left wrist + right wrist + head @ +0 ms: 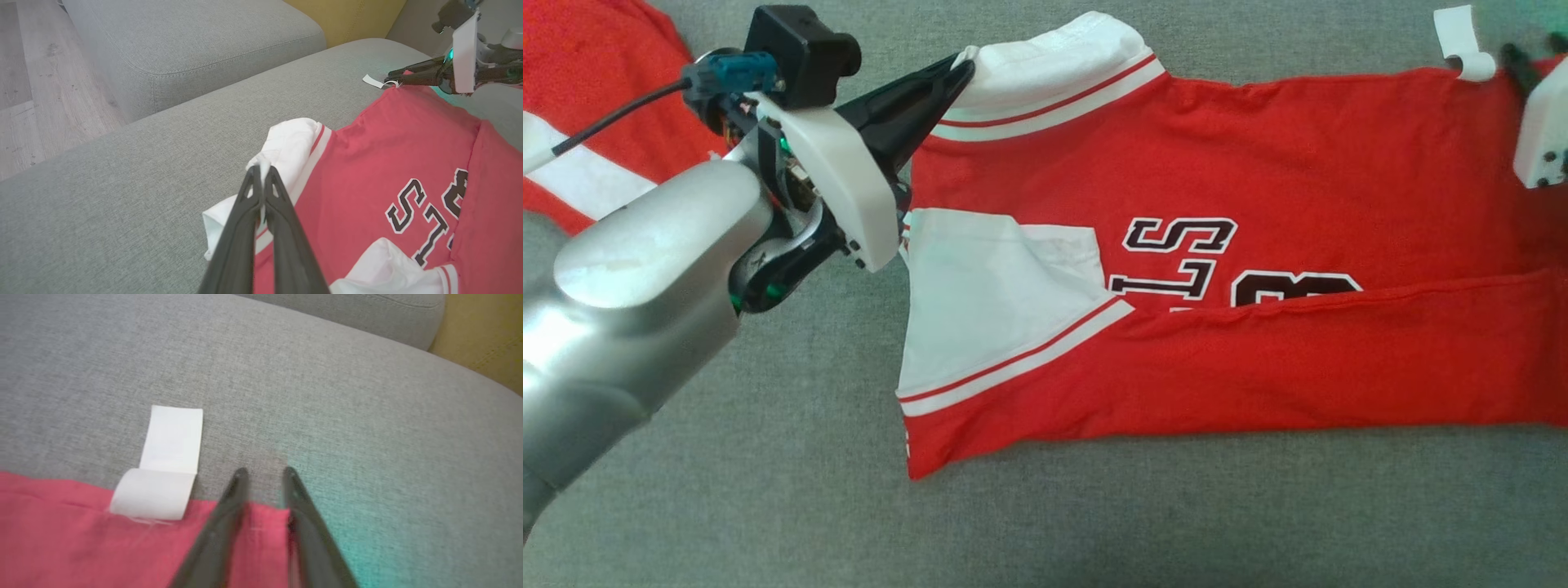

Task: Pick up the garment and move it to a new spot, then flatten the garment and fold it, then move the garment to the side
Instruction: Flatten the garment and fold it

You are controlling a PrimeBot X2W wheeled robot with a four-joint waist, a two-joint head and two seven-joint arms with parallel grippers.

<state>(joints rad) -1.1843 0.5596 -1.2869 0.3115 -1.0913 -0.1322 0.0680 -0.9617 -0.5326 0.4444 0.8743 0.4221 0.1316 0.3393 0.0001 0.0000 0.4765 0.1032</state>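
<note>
Left gripper [262, 168] clamps the white sleeve [1045, 61] of the jersey [1298, 147]. Right gripper [264, 473], jaws parted, straddles the hem [265, 510] (beside its label [163, 465]); a shallow bite may slip.

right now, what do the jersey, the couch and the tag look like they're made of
Jersey: thin soft knit, probably polyester or cotton, matte; it folds flat and creases softly.
Couch: grey woven upholstery, matte; a flecked weave shows.
Tag: smooth white strip, satin or papery, can't tell which; it curls into a loop.
</note>
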